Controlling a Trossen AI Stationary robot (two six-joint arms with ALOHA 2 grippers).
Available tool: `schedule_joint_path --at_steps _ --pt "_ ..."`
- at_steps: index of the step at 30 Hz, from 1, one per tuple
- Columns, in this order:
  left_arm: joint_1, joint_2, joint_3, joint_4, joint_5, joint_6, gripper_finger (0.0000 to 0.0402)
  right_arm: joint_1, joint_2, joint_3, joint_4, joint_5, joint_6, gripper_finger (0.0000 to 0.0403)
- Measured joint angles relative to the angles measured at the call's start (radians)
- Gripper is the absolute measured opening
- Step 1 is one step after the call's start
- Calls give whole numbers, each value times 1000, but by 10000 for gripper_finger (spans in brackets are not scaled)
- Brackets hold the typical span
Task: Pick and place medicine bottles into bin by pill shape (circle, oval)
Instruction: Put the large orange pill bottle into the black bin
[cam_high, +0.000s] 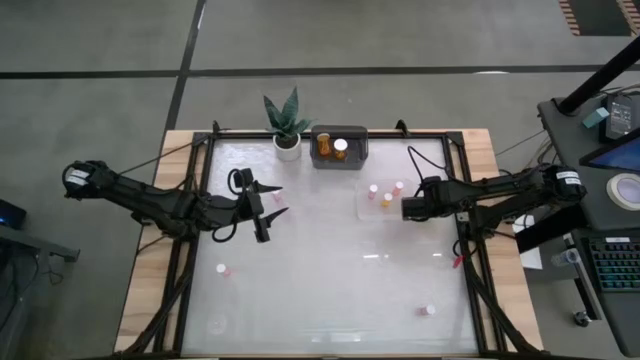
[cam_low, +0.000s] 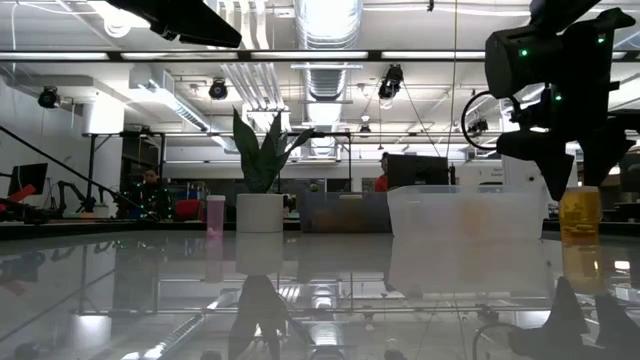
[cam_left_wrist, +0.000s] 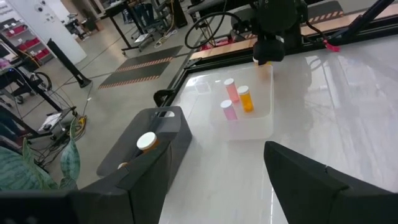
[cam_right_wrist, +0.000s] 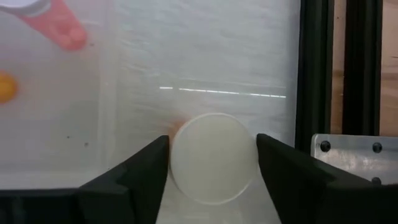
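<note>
Beside the clear tray (cam_high: 366, 207) on the right, the right gripper (cam_right_wrist: 212, 163) stands with fingers around a white-capped bottle (cam_right_wrist: 211, 157), maybe not yet tight. Three bottles (cam_left_wrist: 237, 99) stand in the tray. Left gripper (cam_high: 266, 212) waits open, holding nothing, over the surface (cam_high: 330, 280).

Table (cam_high: 340, 300): glossy white top, black frame, on a light wood base board (cam_high: 145, 300). Floor (cam_high: 100, 40) around it is grey concrete with dark seam lines. Desk (cam_high: 610, 190) at 3 o'clock of the table, carrying a keyboard (cam_high: 612, 262) and a tape roll (cam_high: 627, 189). Low view, beyond the table: open workshop, exposed silver ducting (cam_low: 325, 60) at 12 o'clock, fluorescent strip lights (cam_low: 250, 55) across the ceiling, black spot lamps (cam_low: 218, 90). A seated person (cam_low: 150, 190) at 9 o'clock among benches, monitor (cam_low: 415, 170) near centre. Left wrist view: striped floor mats (cam_left_wrist: 146, 65).
</note>
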Motion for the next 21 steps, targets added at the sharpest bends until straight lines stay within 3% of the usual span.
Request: schedule_joint_path --at_steps 6,14,21 --pt "0 0 0 1 0 0 240 0 0 0 1 6 0 192" --pt "0 0 0 1 0 0 240 0 -6 1 -14 8 -28 207" --pt "0 0 0 6 0 1 240 0 -16 88 -179 71 -32 209"
